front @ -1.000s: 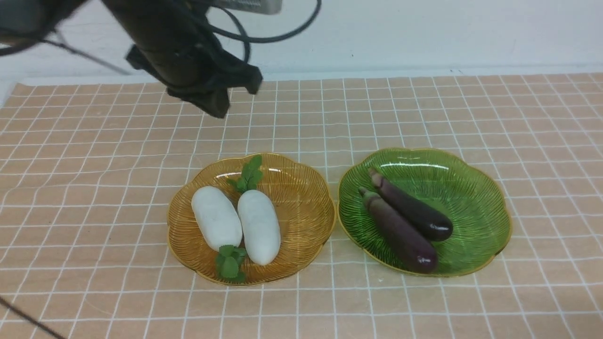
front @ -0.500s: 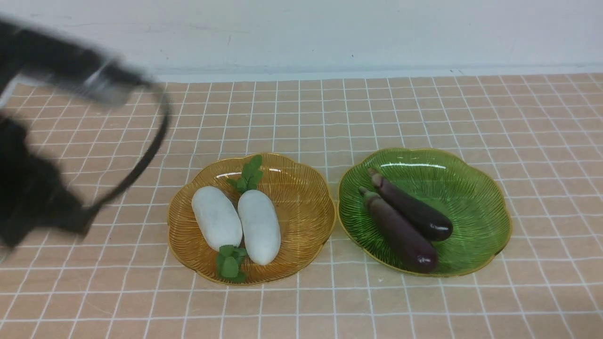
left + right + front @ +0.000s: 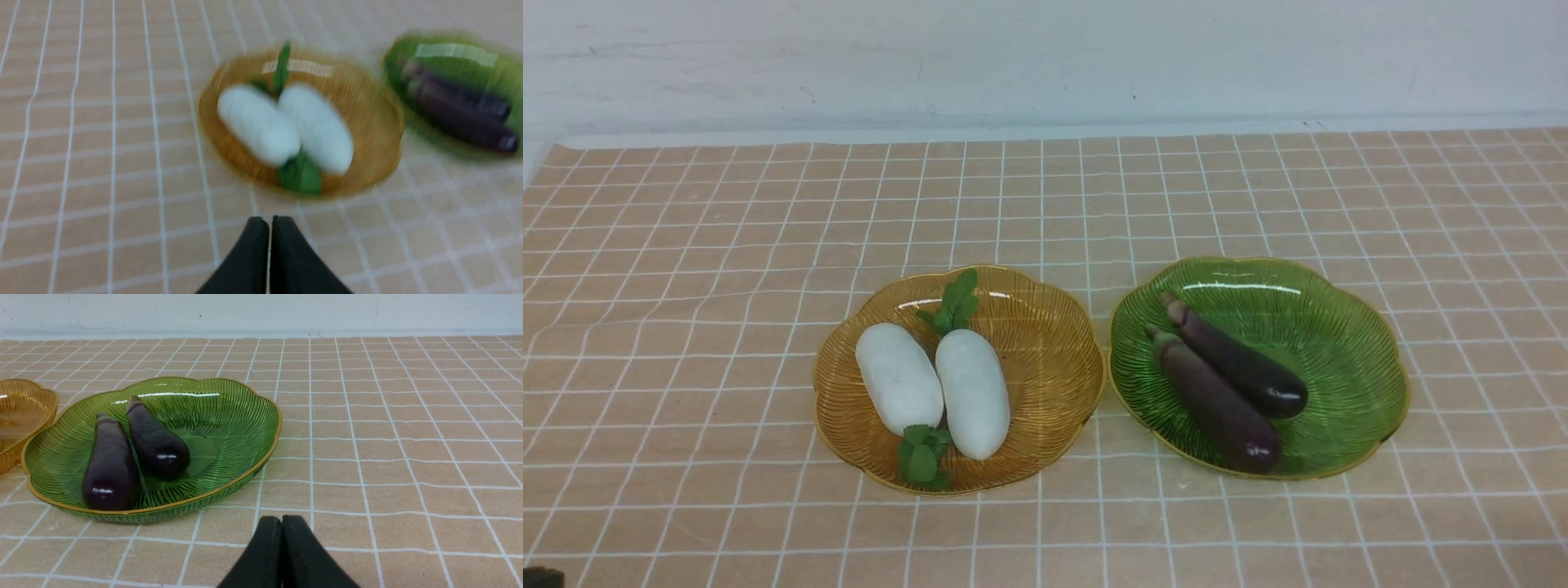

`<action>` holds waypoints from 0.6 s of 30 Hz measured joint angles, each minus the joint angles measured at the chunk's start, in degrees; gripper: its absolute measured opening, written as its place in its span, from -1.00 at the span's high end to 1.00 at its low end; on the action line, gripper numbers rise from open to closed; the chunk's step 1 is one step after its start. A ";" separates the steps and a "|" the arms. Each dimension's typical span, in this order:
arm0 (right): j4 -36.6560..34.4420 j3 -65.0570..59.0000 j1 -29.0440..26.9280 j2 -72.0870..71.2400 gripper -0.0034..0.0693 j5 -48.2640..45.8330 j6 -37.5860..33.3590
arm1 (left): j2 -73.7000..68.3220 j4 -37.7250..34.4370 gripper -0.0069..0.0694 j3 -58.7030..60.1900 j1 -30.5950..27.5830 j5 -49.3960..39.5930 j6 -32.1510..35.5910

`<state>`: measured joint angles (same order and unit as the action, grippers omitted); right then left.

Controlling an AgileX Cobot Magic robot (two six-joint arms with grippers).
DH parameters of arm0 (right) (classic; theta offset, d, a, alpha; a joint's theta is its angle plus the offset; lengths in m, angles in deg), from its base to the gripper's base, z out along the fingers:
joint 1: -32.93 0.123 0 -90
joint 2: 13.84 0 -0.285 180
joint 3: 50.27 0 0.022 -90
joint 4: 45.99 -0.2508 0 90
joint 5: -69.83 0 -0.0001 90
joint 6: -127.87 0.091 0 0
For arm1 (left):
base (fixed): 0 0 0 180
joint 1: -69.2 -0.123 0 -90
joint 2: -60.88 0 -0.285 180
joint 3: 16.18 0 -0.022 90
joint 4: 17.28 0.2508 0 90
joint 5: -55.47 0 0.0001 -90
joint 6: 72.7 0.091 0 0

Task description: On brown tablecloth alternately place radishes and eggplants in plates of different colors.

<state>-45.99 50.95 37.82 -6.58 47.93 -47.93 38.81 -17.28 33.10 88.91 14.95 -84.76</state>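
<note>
Item 1: large tan-brown tablecloth with a grid of thin white lines (image 3: 686, 327). Covers the whole work surface up to a pale wall at the far side.

Item 2: amber-yellow translucent scalloped plate with fine ribs and a gold rim (image 3: 1054, 359). Rests on the cloth, left of centre. Holds both radishes.

Item 3: two smooth white oblong radishes, side by side and touching. Left radish (image 3: 898, 378), green leaf tuft at its near end. Right radish (image 3: 972, 394), leaf tuft at its far end.

Item 4: green translucent scalloped plate of the same ribbed, gold-rimmed make (image 3: 1339, 343). Rests just to the right of the amber plate, rims almost meeting. Holds both eggplants.

Item 5: two long, slim, glossy dark purple eggplants, lying alongside each other in the left half of the green plate, stem caps toward the far left. Nearer eggplant (image 3: 1213, 400); farther eggplant (image 3: 1237, 367).

Item 6: left gripper (image 3: 269, 222), black fingers pressed together, empty, near side of the amber plate; this wrist view is blurred.

Item 7: right gripper (image 3: 282, 522), black fingers pressed together, empty, above bare cloth near the green plate's near-right rim.
</note>
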 joint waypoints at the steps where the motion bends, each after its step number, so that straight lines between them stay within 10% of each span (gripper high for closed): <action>1: 0.00 0.00 0.00 0.00 0.95 0.00 -0.05 | 0.03 0.00 0.83 0.43 0.00 1.65 -0.46; 18: 0.00 0.00 0.00 0.00 0.95 0.00 -0.05 | 0.15 -0.57 0.83 1.53 0.00 6.73 -2.01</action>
<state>-45.99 50.95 37.82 -6.58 47.93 -47.98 38.96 -17.85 34.63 88.91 21.68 -86.77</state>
